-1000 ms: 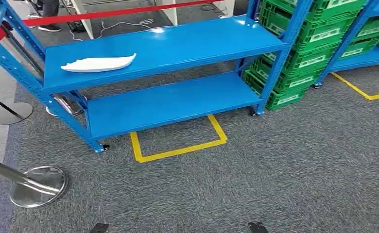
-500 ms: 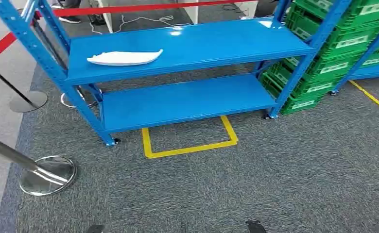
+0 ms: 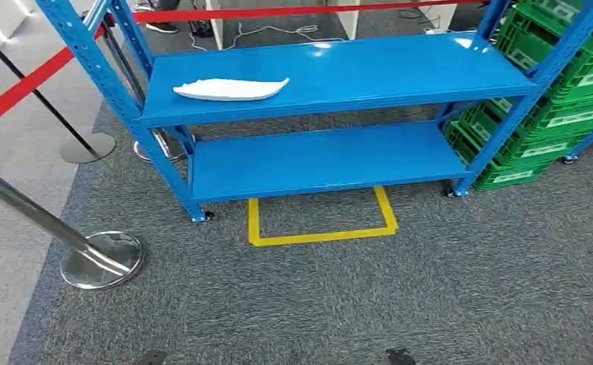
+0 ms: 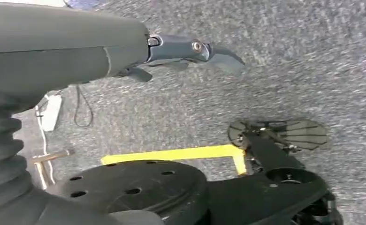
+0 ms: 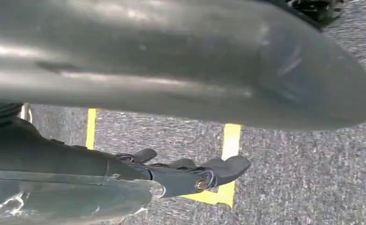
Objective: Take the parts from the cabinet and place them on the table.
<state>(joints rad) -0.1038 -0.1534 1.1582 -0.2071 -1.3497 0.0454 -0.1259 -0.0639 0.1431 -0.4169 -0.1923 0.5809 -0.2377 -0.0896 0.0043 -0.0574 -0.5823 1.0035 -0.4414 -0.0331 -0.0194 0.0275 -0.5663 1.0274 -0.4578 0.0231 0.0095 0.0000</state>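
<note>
A long white curved part lies flat near the left end of the upper shelf of the blue cabinet rack. The lower shelf is bare. Both arms hang down over the grey carpet, away from the rack. In the left wrist view my left hand holds nothing, with its dark fingers stretched out. My right hand likewise holds nothing, its fingers extended above a yellow floor line.
A yellow taped square marks the carpet in front of the rack. A chrome stanchion base and a red barrier belt stand at the left. Stacked green crates sit right of the rack.
The whole picture has shifted: the camera has turned left, so the rack, the white part and the yellow square now sit further right. Nothing on the shelves has moved.
</note>
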